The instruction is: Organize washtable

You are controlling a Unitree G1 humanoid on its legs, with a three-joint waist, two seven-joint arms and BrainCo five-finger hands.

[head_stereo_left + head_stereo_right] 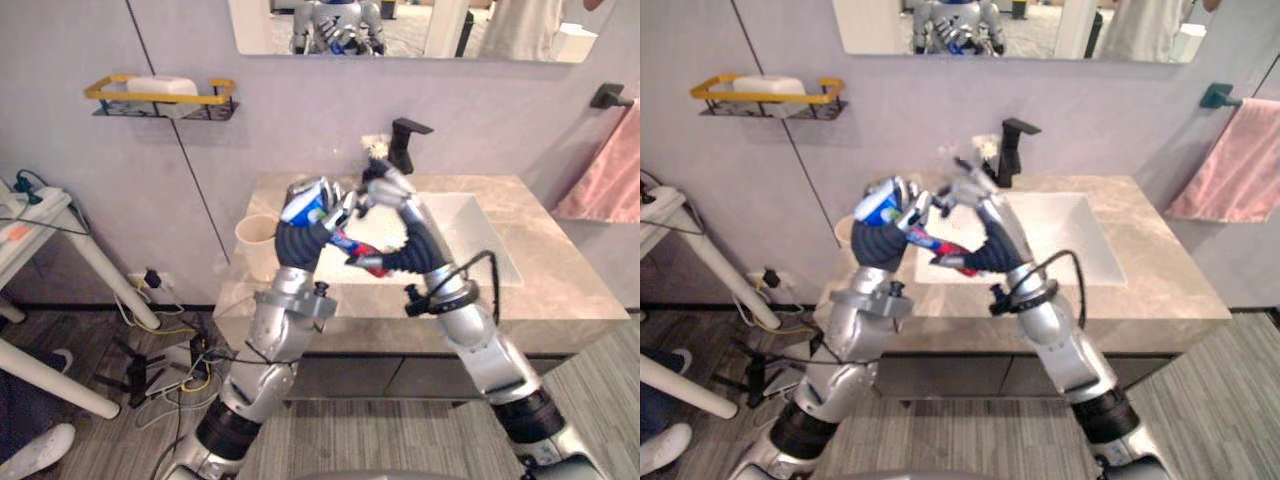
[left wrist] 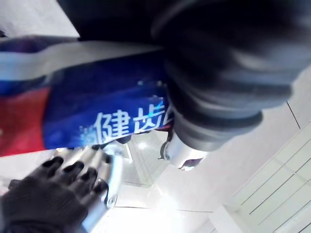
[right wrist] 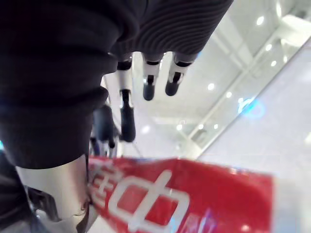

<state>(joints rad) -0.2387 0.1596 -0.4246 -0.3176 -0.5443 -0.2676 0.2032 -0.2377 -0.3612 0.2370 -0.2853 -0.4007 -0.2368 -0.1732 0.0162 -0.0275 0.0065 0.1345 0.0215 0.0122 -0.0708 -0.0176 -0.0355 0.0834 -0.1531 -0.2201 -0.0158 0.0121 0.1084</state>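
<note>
Left hand (image 1: 298,235) grips toothpaste tube (image 1: 352,248); cup (image 1: 256,238) on counter (image 1: 560,285)

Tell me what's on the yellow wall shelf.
A white block, perhaps soap, lies on the shelf. The front rail hides its lower edge; anything flat behind it cannot be seen.

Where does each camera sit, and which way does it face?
Left eye view: on the head, looking down at the washtable; left hand, right hand, toothpaste tube.
Right eye view: beside it, same scene.
Left wrist view: on that wrist, looking along the hand; dark cover, tube, right hand's fingers.
Right wrist view: on that wrist, facing ceiling lights; cover, own fingers, same tube.
</note>
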